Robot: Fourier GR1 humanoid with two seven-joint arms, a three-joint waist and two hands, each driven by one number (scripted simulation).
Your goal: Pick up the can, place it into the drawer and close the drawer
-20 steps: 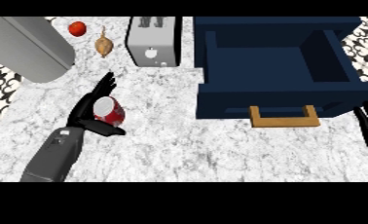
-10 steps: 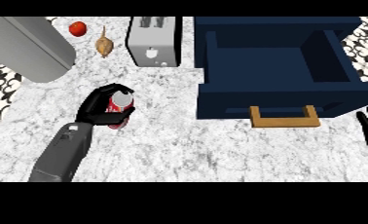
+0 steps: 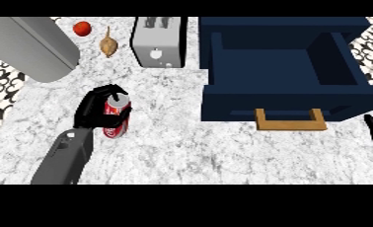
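Head view: the left robot hand (image 3: 93,108) curls around the upright red can (image 3: 114,128), well left of the open blue drawer (image 3: 277,106). The right robot hand (image 3: 369,125) barely shows at the edge, its state unclear.

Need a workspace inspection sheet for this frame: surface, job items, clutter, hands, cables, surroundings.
Surface: marble counter, no spills seen.
Job's things: red can on the left side, apart from the navy drawer; the drawer is open, the can not yet inside, wooden handle facing the robot.
Clutter: toaster, red ball-like item, brown bulb and large grey cylinder, all along the back.
Hands: left hand curled round the can; right hand only a sliver at the right edge.
Cables: nothing seen.
Surroundings: black-and-white patterned surface beyond the counter's edge.
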